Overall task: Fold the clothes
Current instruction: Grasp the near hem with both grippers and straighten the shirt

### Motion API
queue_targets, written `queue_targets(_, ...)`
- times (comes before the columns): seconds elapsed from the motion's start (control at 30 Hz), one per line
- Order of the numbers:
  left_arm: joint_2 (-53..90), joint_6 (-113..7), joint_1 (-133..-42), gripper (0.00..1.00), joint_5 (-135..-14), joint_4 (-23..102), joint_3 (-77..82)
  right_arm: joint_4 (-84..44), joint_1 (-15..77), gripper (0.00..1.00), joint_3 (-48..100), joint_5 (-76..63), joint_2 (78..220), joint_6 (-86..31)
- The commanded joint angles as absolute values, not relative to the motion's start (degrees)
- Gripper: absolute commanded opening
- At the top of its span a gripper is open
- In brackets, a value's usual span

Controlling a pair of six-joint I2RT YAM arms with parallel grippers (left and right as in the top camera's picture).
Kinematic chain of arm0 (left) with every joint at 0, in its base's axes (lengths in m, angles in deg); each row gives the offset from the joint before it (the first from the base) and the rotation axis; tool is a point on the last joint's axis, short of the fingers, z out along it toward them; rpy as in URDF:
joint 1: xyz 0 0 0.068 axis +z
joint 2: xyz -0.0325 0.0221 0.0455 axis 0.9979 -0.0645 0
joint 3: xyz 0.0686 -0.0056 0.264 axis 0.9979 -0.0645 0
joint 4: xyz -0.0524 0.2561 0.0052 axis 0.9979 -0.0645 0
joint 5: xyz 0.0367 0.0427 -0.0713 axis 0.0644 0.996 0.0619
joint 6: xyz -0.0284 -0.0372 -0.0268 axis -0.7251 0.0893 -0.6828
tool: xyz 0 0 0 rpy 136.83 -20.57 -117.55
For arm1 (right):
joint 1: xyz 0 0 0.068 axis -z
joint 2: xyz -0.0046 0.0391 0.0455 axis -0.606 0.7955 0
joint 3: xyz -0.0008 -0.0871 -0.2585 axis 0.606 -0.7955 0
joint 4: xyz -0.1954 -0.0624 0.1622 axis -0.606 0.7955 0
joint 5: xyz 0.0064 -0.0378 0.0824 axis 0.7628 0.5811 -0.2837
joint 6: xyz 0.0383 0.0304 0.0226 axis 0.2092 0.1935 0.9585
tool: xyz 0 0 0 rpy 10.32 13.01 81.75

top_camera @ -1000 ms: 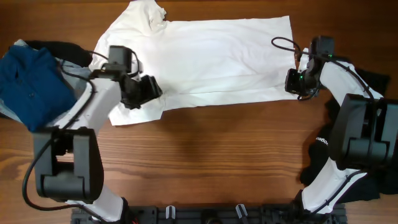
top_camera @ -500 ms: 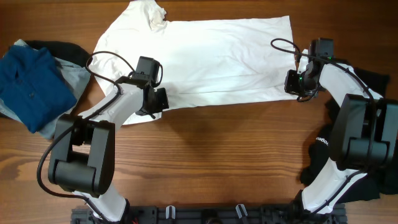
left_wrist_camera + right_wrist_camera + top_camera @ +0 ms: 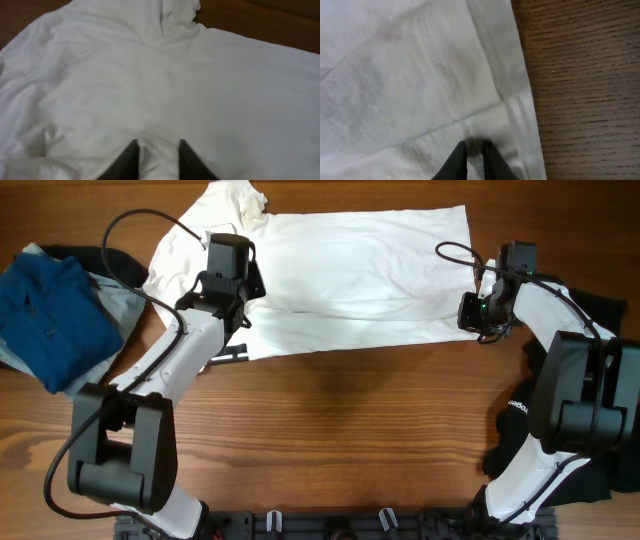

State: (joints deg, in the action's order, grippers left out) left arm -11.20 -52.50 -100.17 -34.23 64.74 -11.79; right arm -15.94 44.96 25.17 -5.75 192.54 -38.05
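A white T-shirt [image 3: 350,270] is spread across the far half of the counter [image 3: 330,430]. Its long axis runs left to right, with the collar at the left and the hem at the right. The left fingers [image 3: 157,146] are set over the sleeve end and are opening, with white cloth in view between them; the collar lies ahead of them. The right fingers [image 3: 473,145] are closed to a slit on the near hem corner, beside bare wood. Only the right end of the near edge is thus held, and the shirt's body lies beyond it. A new grasp by the left fingers is judged to come next. A blue garment [image 3: 50,310] is stacked well to the left.
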Motion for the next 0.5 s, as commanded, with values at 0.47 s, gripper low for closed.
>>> queue_targets(0.47,-11.5,-59.8,-89.0,0.34,-32.9,29.3,-15.0,-13.1,44.7,0.12,23.7,-1.8,193.4,-37.9)
